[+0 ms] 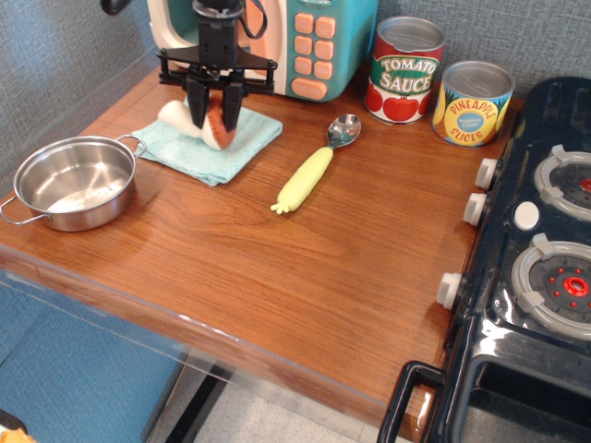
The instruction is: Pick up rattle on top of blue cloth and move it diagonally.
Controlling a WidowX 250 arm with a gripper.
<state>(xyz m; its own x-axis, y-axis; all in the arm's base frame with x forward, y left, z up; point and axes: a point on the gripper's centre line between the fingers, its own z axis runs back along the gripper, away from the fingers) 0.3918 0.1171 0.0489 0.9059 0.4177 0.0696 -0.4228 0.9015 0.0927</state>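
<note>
Grasp step in hand: gripper (215, 118) down over the rattle (205, 123), black jaws drawn in against the reddish-brown cap and pinching it from both sides. Rattle at the far left of the counter (305, 268), on the blue cloth (208, 146), cream stem poking out to the left toward the wall. Whether clear of the fabric or resting on it, hard to tell from this angle (probably barely raised, if at all).

Next, by the look of it: a straight lift to clear the cloth, then a slanting carry across the open wood, well apart from the spoon (315, 165) and the pot (72, 181). Calls for a firm pinch on a rounded, smooth plastic cap, a shape likely to slip or swivel between narrow jaws, and for care not to drag the soft terry along.

Around it: cloth nubby and slightly rumpled, one corner pointing toward the counter front. Pot of shiny steel, shallow, two loop handles, empty. Spoon with a yellow corn-shaped handle and a bright metal bowl. Counter of glossy brown wood grain. Behind, a teal and peach toy microwave (309, 41), then two printed cans, tomato sauce (404, 69) and pineapple slices (472, 103). At right, a black toy stove (536, 258) with white knobs.
</note>
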